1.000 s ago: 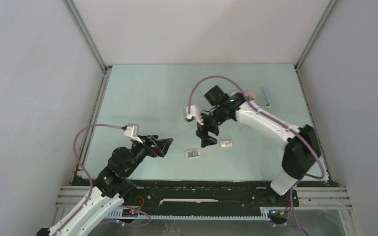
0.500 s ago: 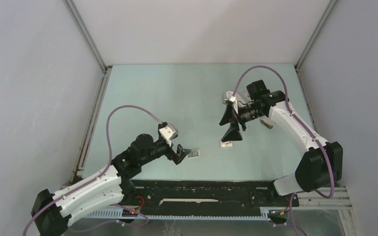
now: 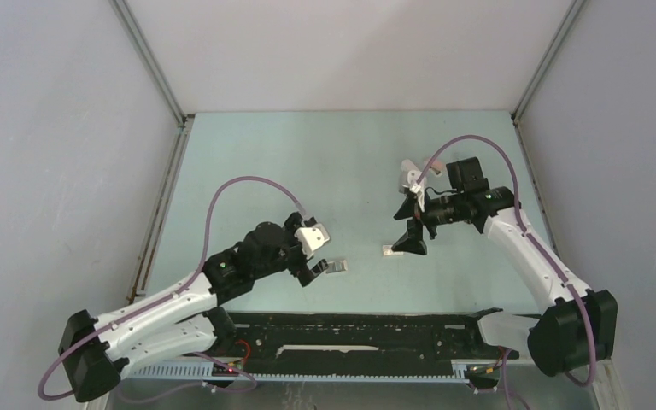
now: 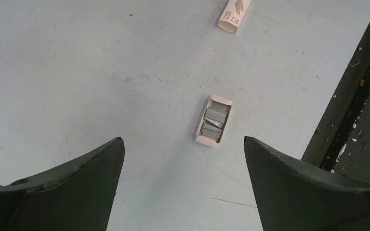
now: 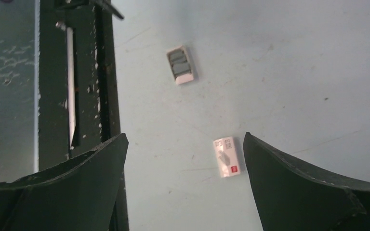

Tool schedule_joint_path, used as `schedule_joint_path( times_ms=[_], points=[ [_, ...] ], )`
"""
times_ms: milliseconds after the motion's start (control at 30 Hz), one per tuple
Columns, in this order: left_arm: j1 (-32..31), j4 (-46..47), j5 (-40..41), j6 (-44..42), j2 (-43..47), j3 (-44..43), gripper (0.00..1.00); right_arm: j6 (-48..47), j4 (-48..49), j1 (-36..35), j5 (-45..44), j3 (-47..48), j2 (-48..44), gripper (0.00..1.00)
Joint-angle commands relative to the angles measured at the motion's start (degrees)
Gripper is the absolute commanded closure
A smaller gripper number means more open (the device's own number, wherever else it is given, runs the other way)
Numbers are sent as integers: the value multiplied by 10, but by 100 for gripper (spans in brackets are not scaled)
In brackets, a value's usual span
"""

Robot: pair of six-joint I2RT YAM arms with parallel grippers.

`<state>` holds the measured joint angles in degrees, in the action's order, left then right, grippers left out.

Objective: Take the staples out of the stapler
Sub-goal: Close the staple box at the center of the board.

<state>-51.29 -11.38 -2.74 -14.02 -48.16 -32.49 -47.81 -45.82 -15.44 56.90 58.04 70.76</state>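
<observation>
Pale desk (image 3: 307, 171). My left pincer (image 4: 183, 139) hangs spread over an open box (image 4: 198, 138) of staples (image 4: 215, 115); right pincer (image 5: 185, 134) spread above a closed box (image 5: 226, 157).

Matt plastic, dull metal and thin card on a scuffed table

The table (image 4: 101, 57) is a pale blue-green, matt sheet, smooth but marked with fine scratches and dark specks. The left gripper (image 4: 183, 140) and right gripper (image 5: 185, 136) have fingers of dark, matt plastic. The open tray (image 4: 200, 139) is thin white card, and the staples (image 4: 215, 118) in it are dull grey metal. To the right, the printed box (image 5: 226, 157) is smooth white card. The black rail (image 4: 361, 96) along the near edge has a chipped coating with white flecks. The arm shells (image 3: 530, 248) are smooth white plastic.
</observation>
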Motion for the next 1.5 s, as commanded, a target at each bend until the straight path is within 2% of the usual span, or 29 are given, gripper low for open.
schedule_joint_path(
  times_ms=[0, 67, 133, 467, 667, 1033, 1333, 1467],
  points=[
    [4, -19, 6, -16, -22, -22, 0, 32, 48, 5, -6, 12, 9, 0],
    [9, -33, -7, -26, -39, -27, 0, -65, -29, 5, 42, 32, 32, 0],
    [10, -39, -21, -39, -61, -26, 0, -92, -35, -3, 30, 29, 35, 0],
    [25, -12, -80, -82, -169, -32, 13, -62, -9, 1, -6, 25, 43, 1],
    [26, -22, -119, -84, -240, -77, 21, -60, -9, 5, -10, 25, 44, 2],
    [4, -43, -91, -82, -352, -140, 26, -63, -12, 20, -5, 25, 43, 2],
    [-17, -60, -55, -71, -389, -162, 30, -63, -14, 23, -2, 25, 43, 2],
    [-23, -64, -36, -57, -408, -173, 36, -63, -15, 26, 2, 25, 41, 2]
  ],
)
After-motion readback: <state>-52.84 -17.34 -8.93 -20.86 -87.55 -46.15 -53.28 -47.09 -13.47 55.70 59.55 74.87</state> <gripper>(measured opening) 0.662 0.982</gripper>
